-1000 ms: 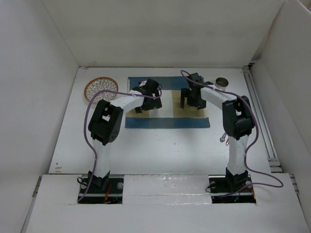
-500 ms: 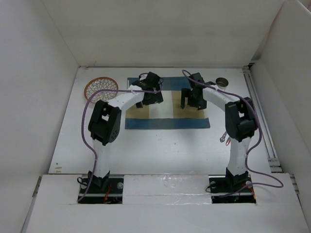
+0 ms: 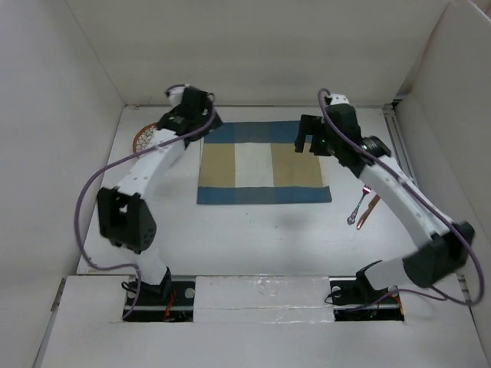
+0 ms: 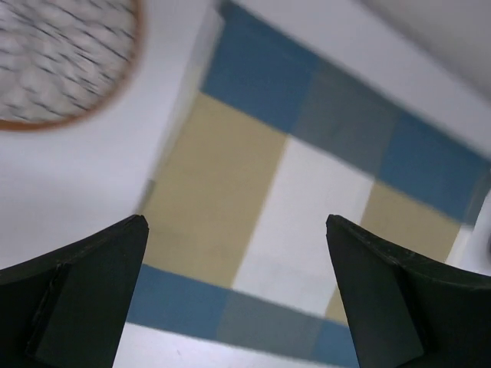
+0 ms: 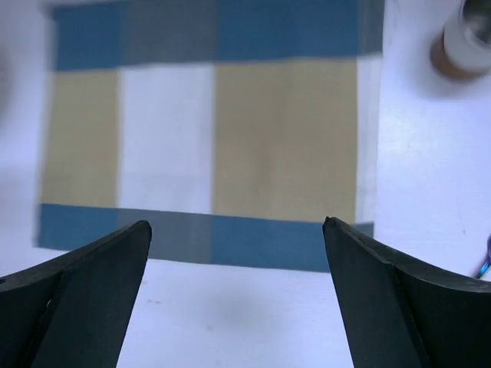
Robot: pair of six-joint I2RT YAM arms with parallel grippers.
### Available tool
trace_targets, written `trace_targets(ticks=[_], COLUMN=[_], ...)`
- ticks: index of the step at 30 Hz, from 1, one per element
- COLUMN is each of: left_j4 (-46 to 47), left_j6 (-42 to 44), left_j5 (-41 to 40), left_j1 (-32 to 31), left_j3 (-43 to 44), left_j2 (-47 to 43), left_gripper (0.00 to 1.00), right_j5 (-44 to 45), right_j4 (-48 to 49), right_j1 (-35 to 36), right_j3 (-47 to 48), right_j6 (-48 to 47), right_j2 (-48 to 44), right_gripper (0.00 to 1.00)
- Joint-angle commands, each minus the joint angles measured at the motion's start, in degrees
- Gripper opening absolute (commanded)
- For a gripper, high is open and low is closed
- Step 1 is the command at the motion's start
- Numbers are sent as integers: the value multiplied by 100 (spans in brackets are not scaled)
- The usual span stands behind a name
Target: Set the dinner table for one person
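The white dinner table [image 3: 253, 230] carries a blue-and-tan placemat [image 3: 261, 162] lying flat in its middle. My left gripper [image 3: 201, 119] is open and empty, raised above the mat's far left corner. In the left wrist view its gripper [image 4: 238, 222] looks down on the mat [image 4: 307, 176] and an orange-rimmed patterned plate [image 4: 54, 61]. My right gripper [image 3: 311, 144] is open and empty above the mat's far right corner. In the right wrist view its gripper [image 5: 238, 226] hangs over the mat [image 5: 207, 146].
The plate [image 3: 144, 141] lies at the far left, partly under the left arm. A small cup [image 3: 375, 144] stands at the far right, also in the right wrist view [image 5: 466, 38]. A metal fork [image 3: 357, 207] and an orange utensil [image 3: 370, 211] lie right of the mat.
Both grippers have lifted off the placemat and swung back towards its far corners. The mat now lies fully uncovered and flat. The fork and orange utensil have come fully into view.
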Motion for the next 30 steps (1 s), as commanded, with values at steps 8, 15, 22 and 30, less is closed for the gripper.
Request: trace_targets(ticks=[8, 15, 22, 30], left_j4=[1442, 1628, 2225, 2365], left_j6=[-780, -964, -964, -1026], left_j5=[858, 1440, 1554, 1730], left_j1=[3111, 3658, 3658, 3658], left_j3=[-2850, -2406, -2071, -1876], left_j2=[-2068, -680, 243, 1158], left_gripper=[99, 99, 99, 68], right_j5=[-159, -1055, -1654, -1505], right_j4=[202, -264, -317, -370], right_j1=[712, 713, 713, 713], right_j3=[-1389, -1303, -1363, -1425], right_j6=[-119, -304, -365, -365], right_j2=[-3831, -4553, -4958, -5240], right_gripper=[100, 100, 100, 100])
